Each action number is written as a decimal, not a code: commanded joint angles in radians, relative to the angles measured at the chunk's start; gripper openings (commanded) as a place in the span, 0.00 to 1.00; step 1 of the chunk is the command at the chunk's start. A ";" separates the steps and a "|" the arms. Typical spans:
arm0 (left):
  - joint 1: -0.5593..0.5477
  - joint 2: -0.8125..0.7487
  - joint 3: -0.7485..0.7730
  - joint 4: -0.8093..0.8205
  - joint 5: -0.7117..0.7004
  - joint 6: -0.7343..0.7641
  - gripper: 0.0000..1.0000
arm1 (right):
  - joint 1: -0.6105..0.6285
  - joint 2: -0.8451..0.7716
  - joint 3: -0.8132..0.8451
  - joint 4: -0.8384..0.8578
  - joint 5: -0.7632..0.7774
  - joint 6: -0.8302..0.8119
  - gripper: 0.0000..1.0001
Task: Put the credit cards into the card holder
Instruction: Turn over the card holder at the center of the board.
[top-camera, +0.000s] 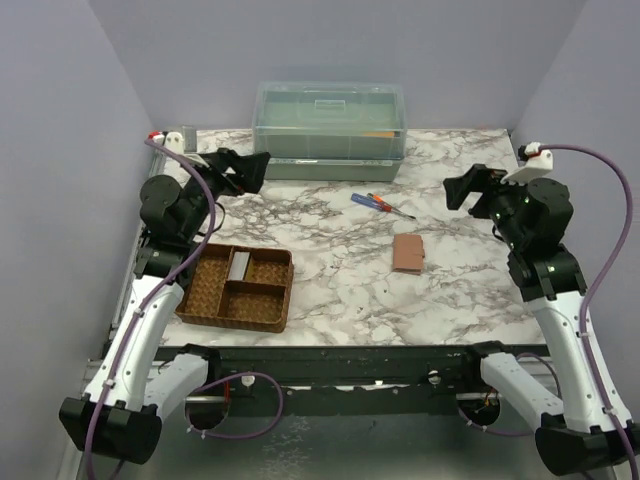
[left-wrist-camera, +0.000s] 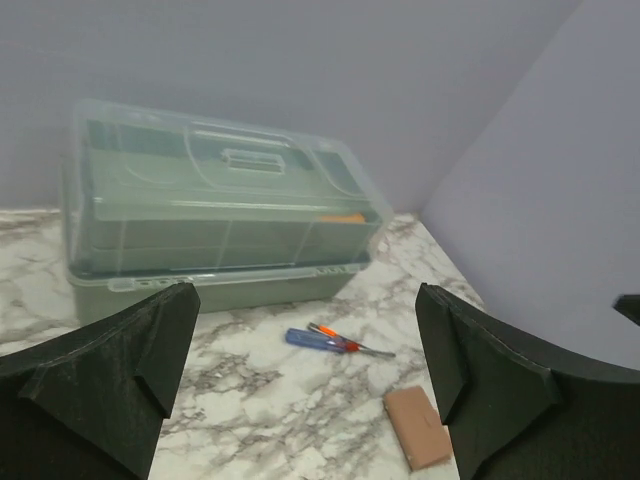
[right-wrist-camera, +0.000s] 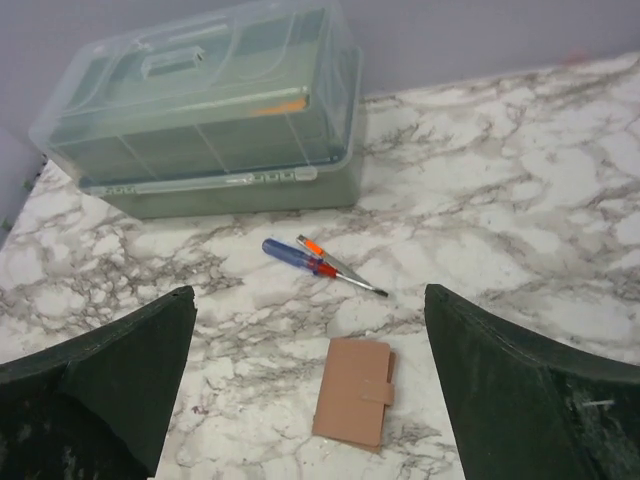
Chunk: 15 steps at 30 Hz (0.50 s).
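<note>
Holder (top-camera: 408, 253) lies closed, long axis running away from us, nearer our right gripper (top-camera: 458, 190); a grey card (top-camera: 240, 265) sits in the tray (top-camera: 230, 320) near our left gripper (top-camera: 255, 172). Both grippers gape wide.

Marble-patterned table (top-camera: 450, 295) boxed in by lavender walls (top-camera: 400, 50).

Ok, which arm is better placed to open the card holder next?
Right. The closed card holder lies right of centre, nearer the open right gripper and framed in its wrist view. The left gripper, also open, is nearer the woven tray with a grey card.
</note>
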 joint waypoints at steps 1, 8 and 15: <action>-0.080 0.069 -0.020 0.046 0.100 -0.020 0.99 | -0.004 0.068 -0.097 0.000 0.000 0.080 1.00; -0.143 0.157 -0.018 0.045 0.145 -0.041 0.99 | -0.005 0.253 -0.274 0.120 -0.152 0.189 1.00; -0.189 0.268 0.002 0.014 0.170 -0.090 0.99 | -0.108 0.399 -0.432 0.319 -0.413 0.304 0.92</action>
